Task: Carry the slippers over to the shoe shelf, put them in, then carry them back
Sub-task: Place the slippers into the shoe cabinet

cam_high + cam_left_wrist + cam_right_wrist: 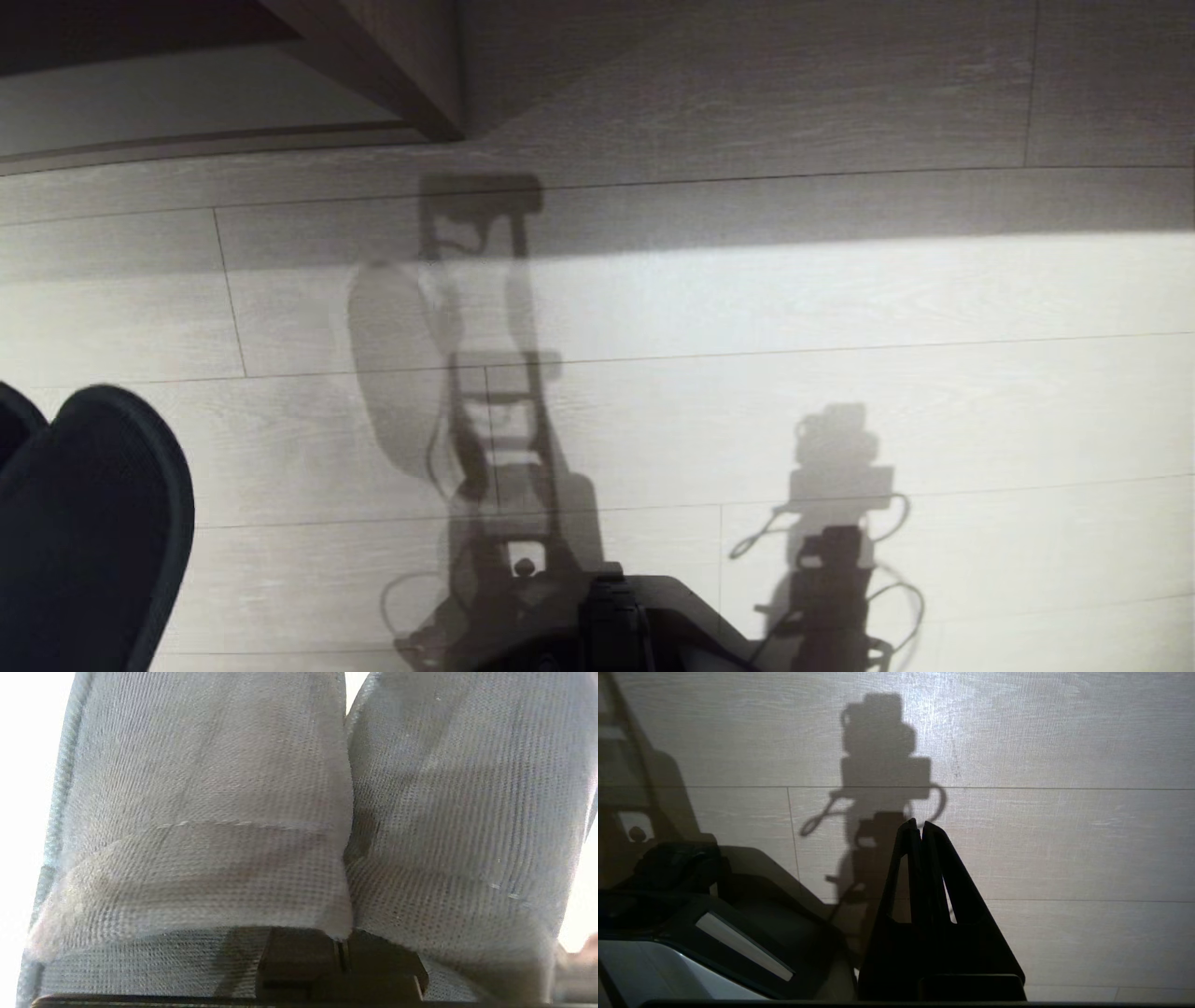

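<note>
Two dark charcoal slippers (210, 812) fill the left wrist view side by side, toes away from the camera. My left gripper (342, 947) is shut on their meeting inner edges at the heel end. In the head view the slippers (84, 523) hang at the lower left above the floor, while the left gripper itself is out of that frame. My right gripper (920, 823) is shut on nothing, parked high over the floor. A wooden unit with dark brown edging (392, 84) stands at the top left; I cannot tell whether it is the shoe shelf.
Pale wood-plank floor (840, 308) spreads ahead, half in shadow, half brightly lit. Shadows of my arms and torso fall across it. My dark base (607, 616) shows at the bottom edge and also in the right wrist view as the base (714, 914).
</note>
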